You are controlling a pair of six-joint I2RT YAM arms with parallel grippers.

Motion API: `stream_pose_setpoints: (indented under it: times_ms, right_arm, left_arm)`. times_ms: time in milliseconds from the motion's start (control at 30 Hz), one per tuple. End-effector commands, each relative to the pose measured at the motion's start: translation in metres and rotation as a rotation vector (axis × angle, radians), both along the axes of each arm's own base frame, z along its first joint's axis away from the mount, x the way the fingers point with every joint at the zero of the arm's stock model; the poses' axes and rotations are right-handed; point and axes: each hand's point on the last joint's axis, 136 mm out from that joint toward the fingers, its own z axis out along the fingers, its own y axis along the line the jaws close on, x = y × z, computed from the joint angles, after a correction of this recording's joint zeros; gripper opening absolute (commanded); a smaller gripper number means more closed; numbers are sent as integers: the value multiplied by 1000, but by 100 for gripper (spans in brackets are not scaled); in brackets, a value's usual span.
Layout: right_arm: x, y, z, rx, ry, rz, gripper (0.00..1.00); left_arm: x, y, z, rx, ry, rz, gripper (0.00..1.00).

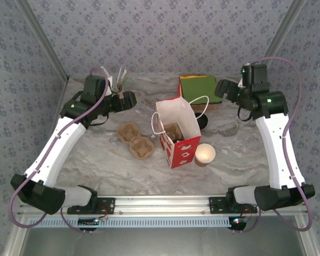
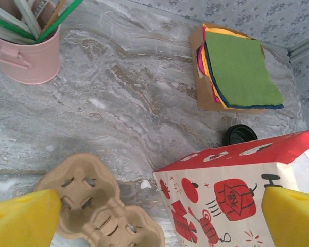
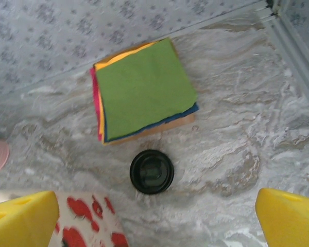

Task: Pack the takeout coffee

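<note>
Takeout coffee (image 1: pixel 174 133): placed inside the open top of the paper bag, at the centre of the overhead frame. A brown body with a dark patch at its lower edge can be made out. Whether it is upright or tipped cannot be told.
Paper bag (image 1: pixel 182 151): stood on the counter at frame centre. It is white inside, with a red printed front and white cord handles.
Lidless cup (image 1: pixel 205 154): set just beside the bag's lower right corner, with its pale inside showing.
Black round piece (image 3: pixel 152 171): laid flat on the counter at the centre of the right wrist frame, between the bag and the coloured sheets.
Coloured sheets (image 3: pixel 144 87): stacked on a brown board, green on top, in the upper centre of the right wrist frame.
Cup carrier (image 1: pixel 135 140): brown moulded pulp, laid just left of the bag.
Pink pot (image 2: pixel 28 54): seen in the upper left of the left wrist frame, with sticks stood in it.
Left jaws: spread wide apart. The yellow pads (image 2: pixel 20 218) are seen at the two lower corners, with the carrier and the bag's red side between them.
Right jaws: spread wide apart. The yellow pads (image 3: pixel 291 218) are seen at the two lower corners, with the black round piece between and above them in the frame.
Counter (image 1: pixel 96 165): grey marbled surface.
</note>
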Motion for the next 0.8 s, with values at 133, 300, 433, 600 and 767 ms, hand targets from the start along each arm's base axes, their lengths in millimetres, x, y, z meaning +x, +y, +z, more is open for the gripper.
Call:
stream_pose_setpoints:
  times_ms: [133, 300, 433, 600, 767]
  right_arm:
    - [60, -13, -45, 16, 51, -9, 98]
    - [96, -8, -88, -5, 140, 9, 93]
    - [114, 2, -99, 2, 154, 40, 94]
    - [122, 14, -89, 8, 129, 82, 95]
    - [116, 25, -82, 29, 119, 118, 100]
  left_arm:
    - [10, -5, 12, 36, 25, -37, 100]
    - [19, -3, 12, 64, 41, -15, 100]
    - [31, 8, 7, 129, 45, 36, 100]
    - [61, 24, -3, 162, 57, 91, 95]
    - [102, 30, -19, 245, 39, 84, 79]
